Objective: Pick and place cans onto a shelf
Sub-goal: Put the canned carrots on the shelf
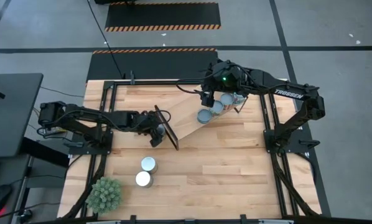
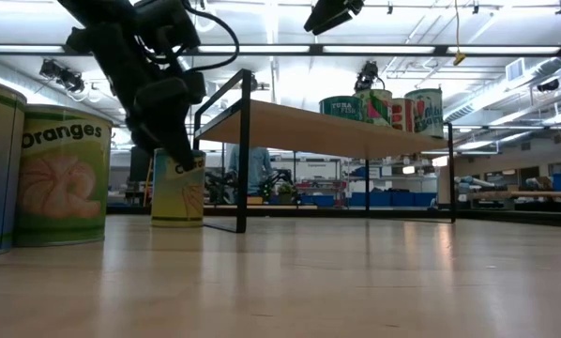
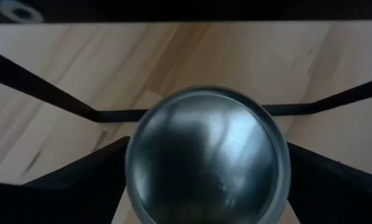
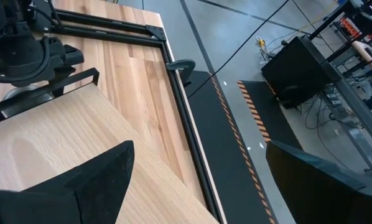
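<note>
Progress: looks like three or four cans [image 1: 206,115] are already sitting on the shelf [image 1: 187,122], bunched at its end toward the desk's [image 1: 236,174] far right corner.
Left to do: two cans, one marked "Oranges" [image 2: 61,178], stand near the desk's near left corner beside a spiky green plant [image 1: 104,194], plus the one being picked.
Left claw [image 3: 206,165]: down over a can [image 3: 208,152] just beside the shelf's near end frame, fingers either side and close against it, so I'd call it gripped or about to be.
Right claw [image 4: 195,183]: hovering over the shelf's can end, fingers spread wide, holding nothing.
</note>
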{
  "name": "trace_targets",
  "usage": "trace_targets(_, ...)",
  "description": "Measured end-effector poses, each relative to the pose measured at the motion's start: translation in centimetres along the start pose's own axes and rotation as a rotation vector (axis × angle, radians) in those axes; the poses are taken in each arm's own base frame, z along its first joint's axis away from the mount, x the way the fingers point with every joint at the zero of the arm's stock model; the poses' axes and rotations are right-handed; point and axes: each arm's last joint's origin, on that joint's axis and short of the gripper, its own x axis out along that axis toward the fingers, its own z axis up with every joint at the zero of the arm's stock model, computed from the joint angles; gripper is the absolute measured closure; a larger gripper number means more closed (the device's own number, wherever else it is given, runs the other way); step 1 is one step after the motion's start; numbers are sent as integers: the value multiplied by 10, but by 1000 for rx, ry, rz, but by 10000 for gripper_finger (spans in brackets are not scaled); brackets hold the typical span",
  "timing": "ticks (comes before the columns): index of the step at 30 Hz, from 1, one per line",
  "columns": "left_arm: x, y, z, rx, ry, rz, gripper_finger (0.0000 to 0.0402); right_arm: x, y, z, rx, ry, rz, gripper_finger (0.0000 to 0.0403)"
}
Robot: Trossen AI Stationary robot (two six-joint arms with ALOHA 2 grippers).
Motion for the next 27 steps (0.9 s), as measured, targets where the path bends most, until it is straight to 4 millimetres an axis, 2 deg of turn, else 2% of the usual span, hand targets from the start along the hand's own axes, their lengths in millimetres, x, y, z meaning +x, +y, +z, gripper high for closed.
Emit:
trace_targets(6, 0, 1, -1, -1, 15, -12, 83, 0, 0, 0, -3, 0, 0, 31)
trace_targets(12, -11, 8, -4, -35, 79, -66, 88, 0, 0, 0, -5, 1, -3, 31)
trace_targets(16, -32, 19, -9, -54, 141, -61, 88, 0, 0, 0, -15, 4, -13, 31)
trace_targets(19, -57, 27, 0, -46, 129, -49, 86, 0, -1, 0, -16, 4, -14, 31)
trace_targets(22, -83, 38, 14, -25, 136, 17, 84, 1, -3, 0, -15, 0, -17, 31)
trace_targets(27, -117, 62, 47, 35, 53, 249, 84, 2, -7, 1, -4, -15, -25, 31)
